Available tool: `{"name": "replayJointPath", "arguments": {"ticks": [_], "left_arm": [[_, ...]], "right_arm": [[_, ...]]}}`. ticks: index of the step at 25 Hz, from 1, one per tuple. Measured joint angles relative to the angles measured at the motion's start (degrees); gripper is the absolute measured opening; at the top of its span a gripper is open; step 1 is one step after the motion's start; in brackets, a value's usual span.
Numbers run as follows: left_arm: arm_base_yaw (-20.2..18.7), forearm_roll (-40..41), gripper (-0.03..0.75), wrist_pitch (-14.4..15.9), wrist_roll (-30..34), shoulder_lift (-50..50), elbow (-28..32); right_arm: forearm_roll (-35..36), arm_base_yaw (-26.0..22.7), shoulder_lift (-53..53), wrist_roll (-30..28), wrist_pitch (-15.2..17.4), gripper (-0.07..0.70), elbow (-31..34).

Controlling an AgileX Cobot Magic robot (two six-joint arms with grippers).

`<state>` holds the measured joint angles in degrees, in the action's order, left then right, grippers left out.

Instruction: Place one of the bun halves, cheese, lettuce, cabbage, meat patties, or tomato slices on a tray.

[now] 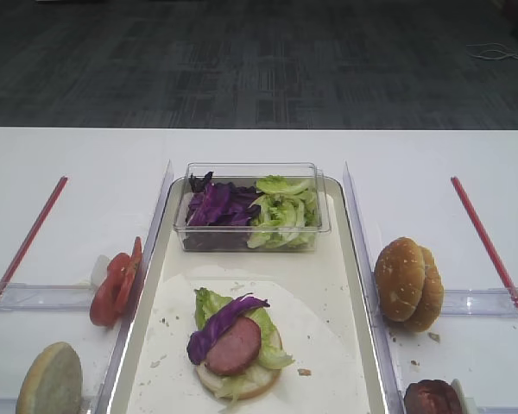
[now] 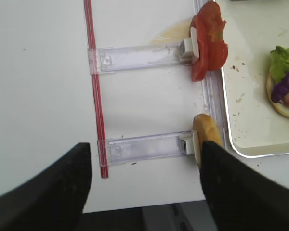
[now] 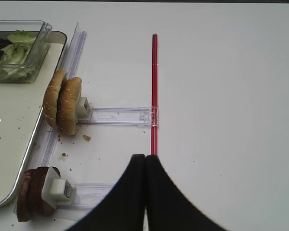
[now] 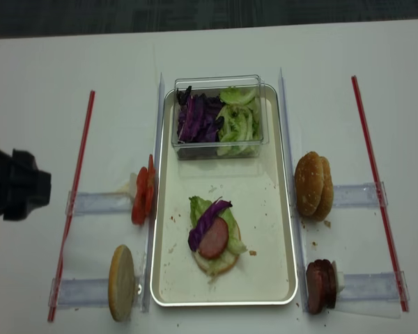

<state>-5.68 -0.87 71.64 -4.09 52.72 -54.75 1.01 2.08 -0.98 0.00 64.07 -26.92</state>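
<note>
Cabbage [image 4: 207,217]: a purple strip lying on top of the stack at the near middle of the tray [image 4: 279,209], long axis slanting from near-left to far-right.
Stack: meat patty [image 4: 214,242] on lettuce [image 4: 197,205], on a pale bun half [image 4: 210,264].
Room: bare tray floor all round the stack; clear box [image 4: 219,117] fills the far end.
My left tool [image 2: 144,168]: fingers spread wide, holding nothing, over the desk [image 2: 38,72] left of the tray.
My right tool [image 3: 144,159]: fingertips pressed together, empty.
At the sides: tomato slices [image 2: 208,41] and seeded buns [image 3: 62,102] standing on edge in side holders.
</note>
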Motion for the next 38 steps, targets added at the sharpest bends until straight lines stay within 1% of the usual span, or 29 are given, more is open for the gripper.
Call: {"name": "replayJointPath", "arguments": {"ticks": [11,20,25,31,38], "left_arm": [[0.0,0.38,0.482,0.22,0.0,-13.8,7.27],[0.09,2.71,0.482,0.58,0.0,-28.26,14.88],[0.09,2.91,0.482,0.79,0.0,-35.26,17.82],[0.09,3.02,0.482,1.05,0.0,-43.89,20.08],[0.09,4.96,0.482,1.54,0.0,-51.4,20.19]], "right_arm": [[0.0,0.0,0.0,0.0,0.0,0.006,0.0],[0.0,0.0,0.0,0.0,0.0,0.006,0.0],[0.0,0.0,0.0,0.0,0.0,0.006,0.0],[0.0,0.0,0.0,0.36,0.0,0.006,0.0],[0.0,0.0,0.0,0.0,0.0,0.006,0.0]]}}
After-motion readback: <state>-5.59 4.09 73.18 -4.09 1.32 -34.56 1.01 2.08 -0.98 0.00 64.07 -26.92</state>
